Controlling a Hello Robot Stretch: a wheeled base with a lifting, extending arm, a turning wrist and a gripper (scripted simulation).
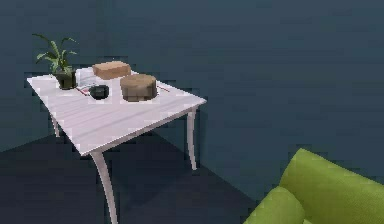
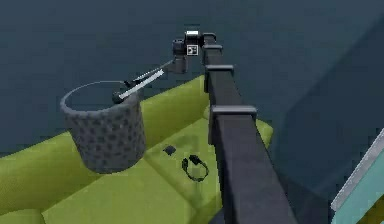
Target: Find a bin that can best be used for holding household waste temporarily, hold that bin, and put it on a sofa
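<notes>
A grey mesh bin (image 2: 105, 132) hangs at the far end of my gripper (image 2: 122, 95), whose thin fingers reach its rim. The gripper holds the bin, which tilts slightly above the yellow-green sofa (image 2: 60, 185) in the arm side view. The dark arm bar (image 2: 235, 140) rises from the bottom edge to the white marker squares (image 2: 190, 45). A corner of the same green sofa (image 1: 320, 190) appears at the forward view's lower right.
Small dark items (image 2: 195, 165) lie on the sofa seat beside the arm. Ahead stands a white table (image 1: 120, 115) bearing a potted plant (image 1: 62, 62), a brown box (image 1: 110, 69), a dark bowl (image 1: 99, 92) and a round brown object (image 1: 138, 87). Dark blue walls stand behind.
</notes>
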